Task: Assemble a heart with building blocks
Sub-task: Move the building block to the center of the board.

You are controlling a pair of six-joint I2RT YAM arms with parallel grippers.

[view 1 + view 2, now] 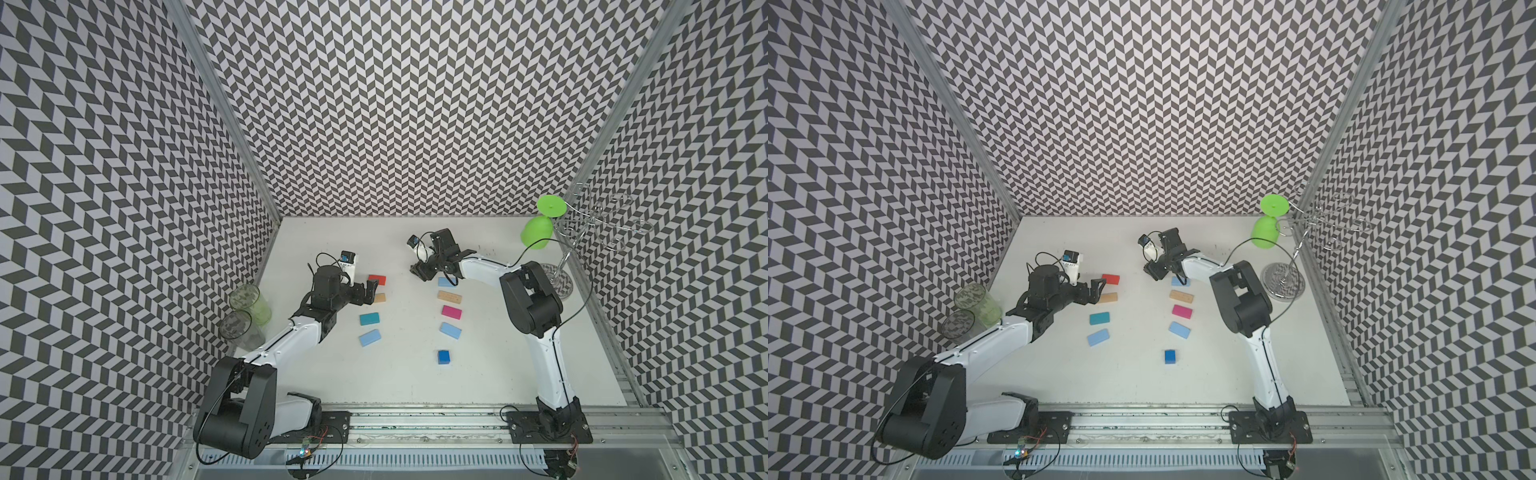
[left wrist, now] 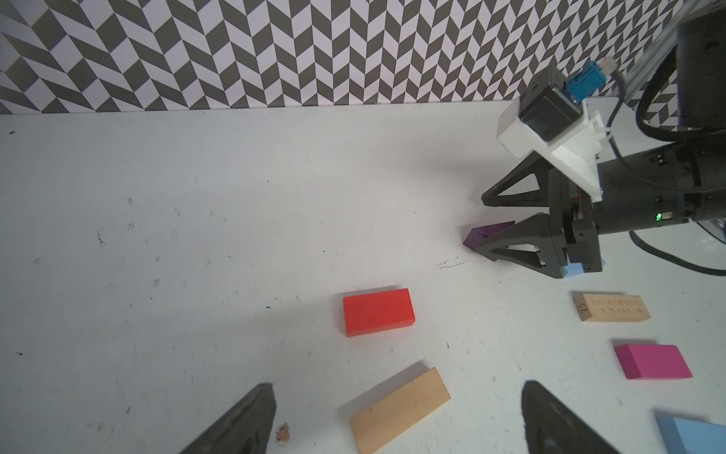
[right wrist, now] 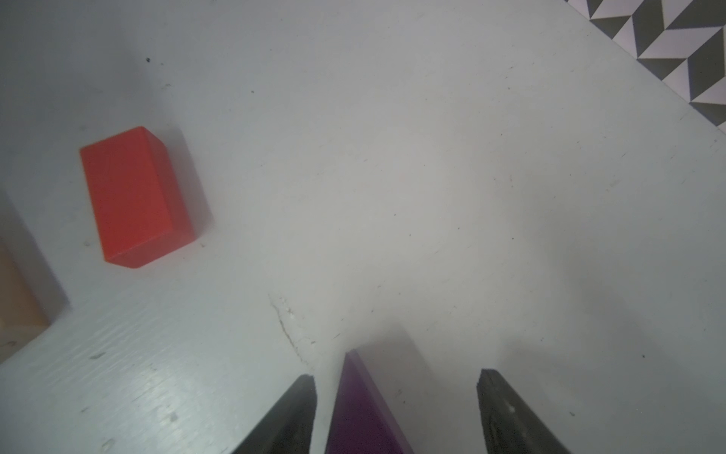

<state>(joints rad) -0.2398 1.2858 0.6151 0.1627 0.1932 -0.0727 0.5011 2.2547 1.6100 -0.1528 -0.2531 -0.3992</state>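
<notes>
No heart shows; the building blocks lie apart in two columns on the white table. The left column holds red (image 1: 376, 279), tan (image 1: 379, 297), teal (image 1: 369, 318) and light blue (image 1: 370, 337). The right column holds light blue (image 1: 445, 281), tan (image 1: 449, 297), magenta (image 1: 451, 312), light blue (image 1: 451, 331) and the blue cube (image 1: 444, 357). My left gripper (image 1: 371, 293) hovers open over the tan block (image 2: 398, 408). My right gripper (image 3: 396, 376) straddles the purple triangle (image 3: 361, 412) on the table, with a gap showing on each side.
A green goblet (image 1: 536, 232) hangs upside down from a wire rack (image 1: 598, 224) at the back right corner. Two clear tumblers (image 1: 249, 303) stand by the left wall beside my left arm. Patterned walls close in three sides.
</notes>
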